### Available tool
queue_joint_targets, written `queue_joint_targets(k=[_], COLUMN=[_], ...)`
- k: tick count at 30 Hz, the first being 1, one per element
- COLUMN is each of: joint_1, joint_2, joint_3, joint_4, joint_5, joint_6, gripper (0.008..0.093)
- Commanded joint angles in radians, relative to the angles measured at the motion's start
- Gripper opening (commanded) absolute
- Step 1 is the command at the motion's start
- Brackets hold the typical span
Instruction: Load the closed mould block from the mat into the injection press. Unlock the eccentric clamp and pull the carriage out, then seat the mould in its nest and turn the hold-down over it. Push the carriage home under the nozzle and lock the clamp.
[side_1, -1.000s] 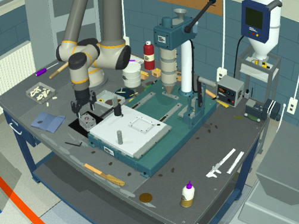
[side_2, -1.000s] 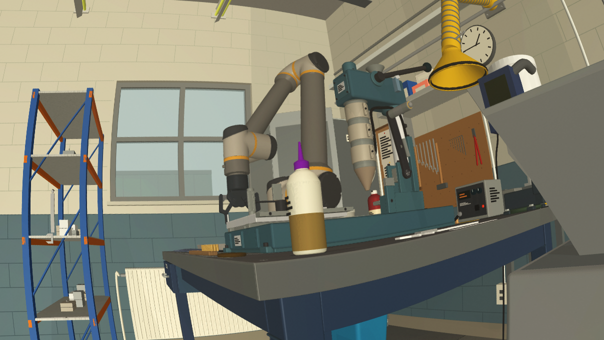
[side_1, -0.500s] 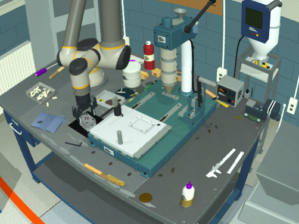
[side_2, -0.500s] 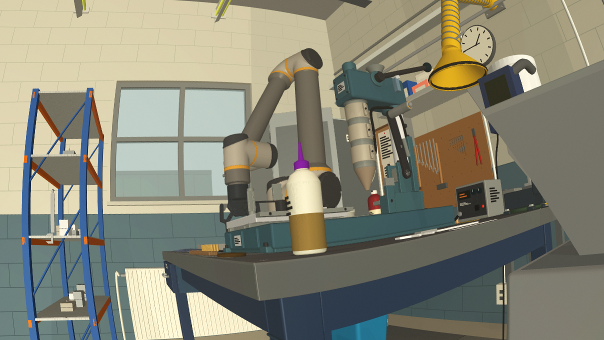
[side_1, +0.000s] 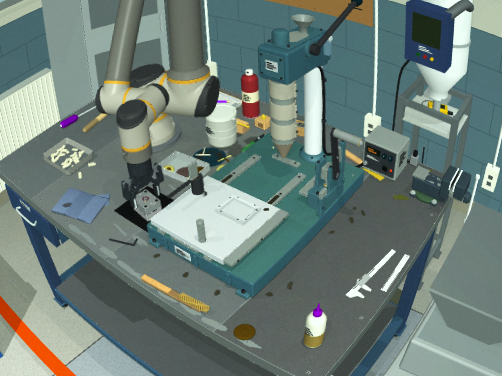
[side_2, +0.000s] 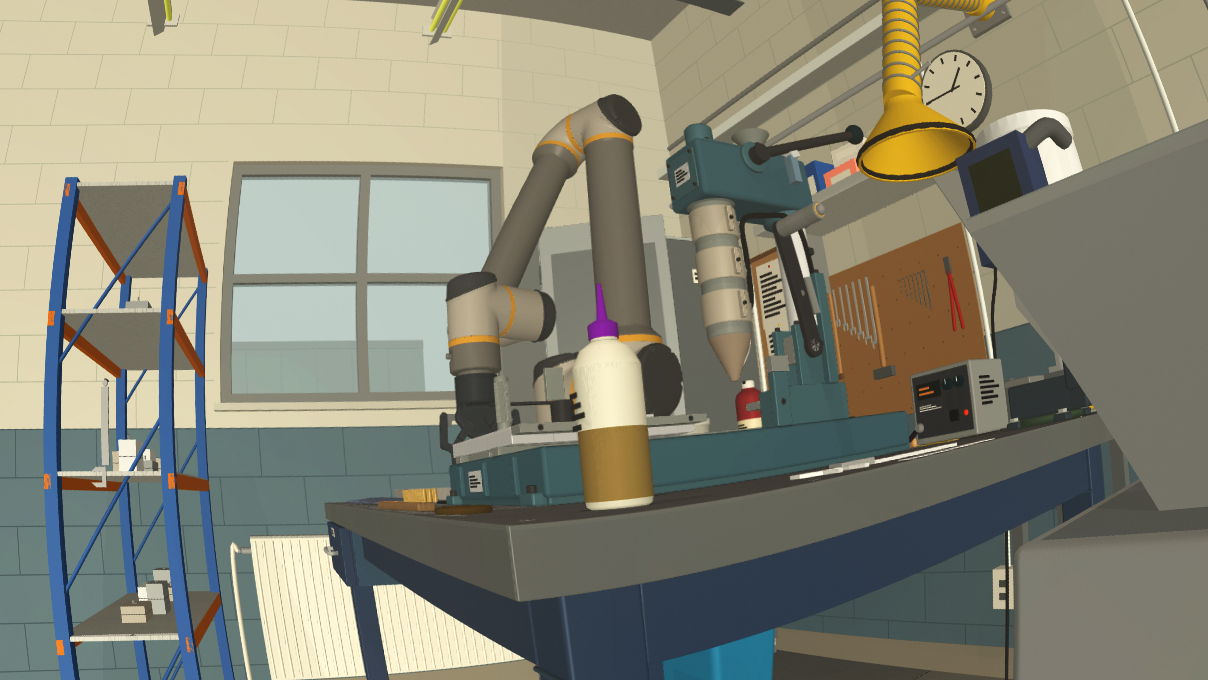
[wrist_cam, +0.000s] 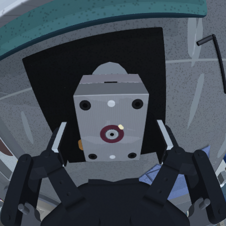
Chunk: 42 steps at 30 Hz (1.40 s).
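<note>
On the bench's left, beside the press base, the grey mould block stands on a black mat, its top face showing a dark red ring and corner bolt holes. My gripper is open and empty, lowered over the block with a finger on either side of it. The white carriage is pulled out toward the bench front, its square nest empty. The black hold-down stands at the carriage's back corner, swung off the nest. The clamp lever rises beside the nozzle.
The teal press base edge runs right beside the mat. A black hex key and a blue cloth lie on the bench nearby. A glue bottle, a brush and calipers lie toward the front.
</note>
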Motion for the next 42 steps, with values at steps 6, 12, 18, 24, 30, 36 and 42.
queue_joint_targets(k=[6,12,18,24,30,36,42], joint_1=[0.000,0.000,0.000,0.000,0.000,0.000,0.000], joint_2=[0.021,0.032,0.033,0.033,0.033,0.033,0.033], joint_3=[0.005,0.007,0.007,0.007,0.007,0.007,0.007], joint_4=[-0.026,-0.040,-0.041,-0.041,-0.041,-0.041,-0.041], joint_5=[0.000,0.000,0.000,0.000,0.000,0.000,0.000], joint_6=[0.000,0.000,0.000,0.000,0.000,0.000,0.000], gripper=[0.0880,0.0880,0.0880,0.0880,0.0765,0.0740,0.0735])
